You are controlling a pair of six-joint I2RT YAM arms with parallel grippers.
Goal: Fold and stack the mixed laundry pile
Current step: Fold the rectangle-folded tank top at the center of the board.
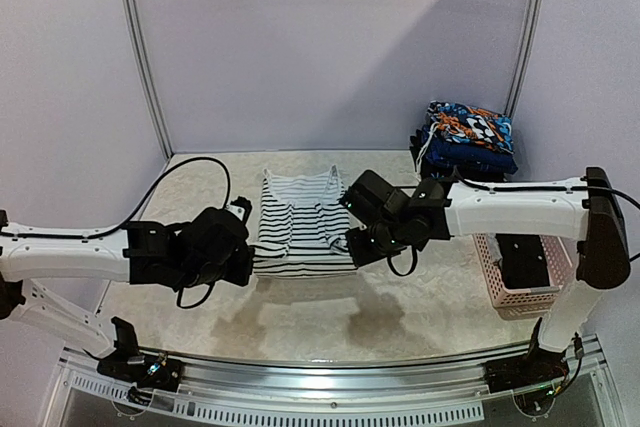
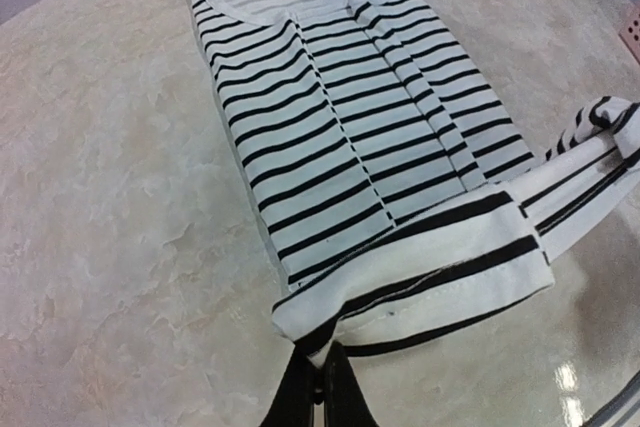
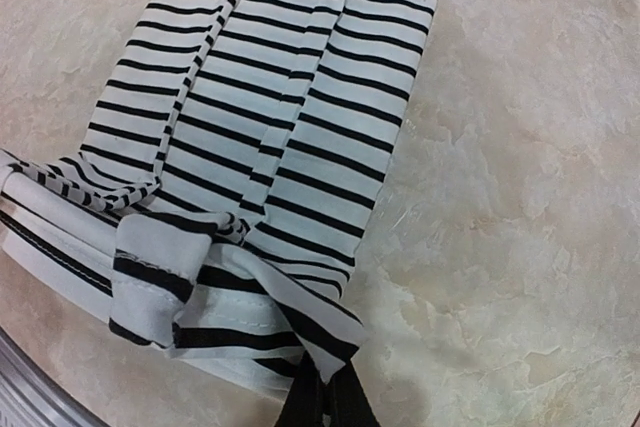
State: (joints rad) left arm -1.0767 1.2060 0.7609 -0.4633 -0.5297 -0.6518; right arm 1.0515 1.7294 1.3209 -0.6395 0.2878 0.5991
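A black-and-white striped garment (image 1: 300, 219) lies flat mid-table, folded lengthwise into a narrow strip with its neckline at the far end. Its near hem is lifted off the table at both corners. My left gripper (image 1: 250, 249) is shut on the hem's left corner; the left wrist view shows the fingertips (image 2: 322, 375) pinching the striped cloth (image 2: 360, 117). My right gripper (image 1: 352, 243) is shut on the right corner, where the hem bunches above the pinch (image 3: 330, 387) and the striped cloth (image 3: 280, 97) stretches away. No other loose garment of the pile shows outside the basket.
A stack of folded clothes (image 1: 468, 137), dark with a blue-and-orange print on top, sits at the back right. A pink lattice basket (image 1: 500, 292) stands at the right edge under the right arm, with something dark in it. White walls enclose the table.
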